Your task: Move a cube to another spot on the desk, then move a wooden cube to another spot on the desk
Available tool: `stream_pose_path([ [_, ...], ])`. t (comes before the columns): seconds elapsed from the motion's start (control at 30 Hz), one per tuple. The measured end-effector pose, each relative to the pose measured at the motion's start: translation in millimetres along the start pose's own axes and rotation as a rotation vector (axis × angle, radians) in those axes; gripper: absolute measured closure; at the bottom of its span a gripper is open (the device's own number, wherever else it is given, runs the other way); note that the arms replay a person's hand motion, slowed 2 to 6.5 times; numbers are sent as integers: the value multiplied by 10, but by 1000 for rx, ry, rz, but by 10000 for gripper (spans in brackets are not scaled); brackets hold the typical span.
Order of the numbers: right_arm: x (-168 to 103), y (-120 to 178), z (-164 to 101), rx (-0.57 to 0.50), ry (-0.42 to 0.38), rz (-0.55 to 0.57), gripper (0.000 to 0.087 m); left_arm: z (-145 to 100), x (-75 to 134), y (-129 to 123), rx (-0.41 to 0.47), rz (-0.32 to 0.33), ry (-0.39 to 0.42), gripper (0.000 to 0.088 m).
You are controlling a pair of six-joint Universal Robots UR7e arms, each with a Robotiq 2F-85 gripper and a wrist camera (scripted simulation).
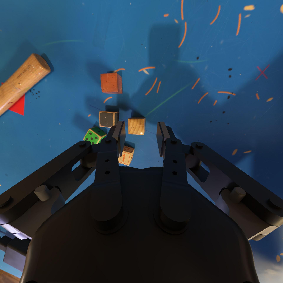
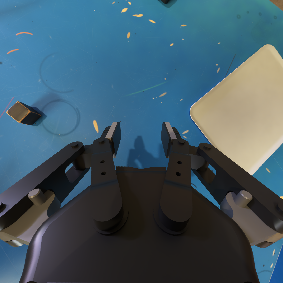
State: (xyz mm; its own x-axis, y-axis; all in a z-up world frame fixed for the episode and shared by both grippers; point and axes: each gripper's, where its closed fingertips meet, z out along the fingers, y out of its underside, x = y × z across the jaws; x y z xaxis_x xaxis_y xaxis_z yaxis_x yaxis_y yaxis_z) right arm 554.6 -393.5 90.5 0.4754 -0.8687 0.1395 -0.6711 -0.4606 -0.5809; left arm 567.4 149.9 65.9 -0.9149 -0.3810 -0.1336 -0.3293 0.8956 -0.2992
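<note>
Your left gripper hangs open and empty above the blue desk. Just beyond its fingertips, at frame centre, you see the plain wooden cube; the orange-red cube stands farther up.

Your right gripper is open too.

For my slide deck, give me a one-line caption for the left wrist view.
Open left gripper hovers above five small cubes on a blue desk, nearest a plain wooden cube.

Hammer handle cropped (left edge), tray cropped
</note>
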Motion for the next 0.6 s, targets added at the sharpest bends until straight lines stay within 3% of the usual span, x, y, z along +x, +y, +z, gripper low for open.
stream_pose_path([
  [0.27,-4,24,11,-11,1,-3,409,215,-39,169,-104,14,-8,490],
  [0.6,1,37,18,-14,-3,1,409,387,-71,213,-142,1,-6,489],
])
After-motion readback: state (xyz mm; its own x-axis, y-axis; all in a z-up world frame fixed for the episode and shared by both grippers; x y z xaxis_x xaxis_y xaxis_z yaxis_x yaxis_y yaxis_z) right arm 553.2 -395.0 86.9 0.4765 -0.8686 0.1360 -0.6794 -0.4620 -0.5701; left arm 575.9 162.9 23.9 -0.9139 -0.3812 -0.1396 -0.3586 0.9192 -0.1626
